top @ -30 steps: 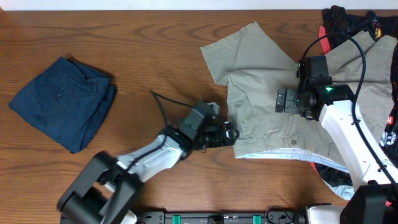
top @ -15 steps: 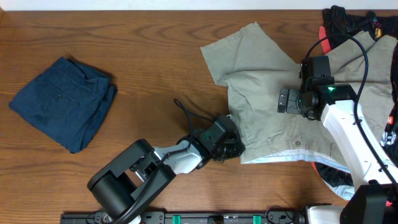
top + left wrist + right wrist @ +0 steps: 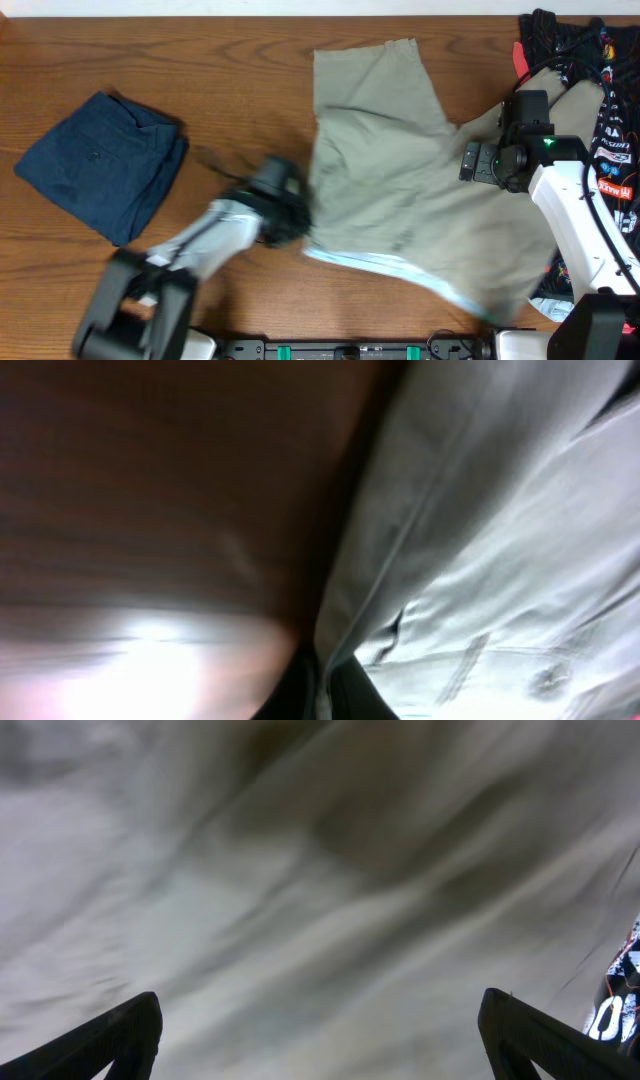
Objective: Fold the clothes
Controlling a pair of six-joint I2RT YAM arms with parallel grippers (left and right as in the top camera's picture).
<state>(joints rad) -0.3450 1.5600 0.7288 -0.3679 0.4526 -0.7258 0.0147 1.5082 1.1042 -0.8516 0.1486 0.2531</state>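
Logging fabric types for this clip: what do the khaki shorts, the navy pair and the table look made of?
Khaki shorts: matte woven cloth, likely cotton; soft creases, and stitched seams show in the left wrist view. Navy pair: similar matte woven fabric, lying in a neat fold. Table: wood or wood veneer, with visible grain and a slight sheen.

Khaki shorts (image 3: 390,190): matt, creased woven cloth. Counter (image 3: 240,70): brown wood, visible grain, slight sheen. Navy trousers (image 3: 100,165): matt cloth. Right arm (image 3: 575,220): smooth white plastic shell.
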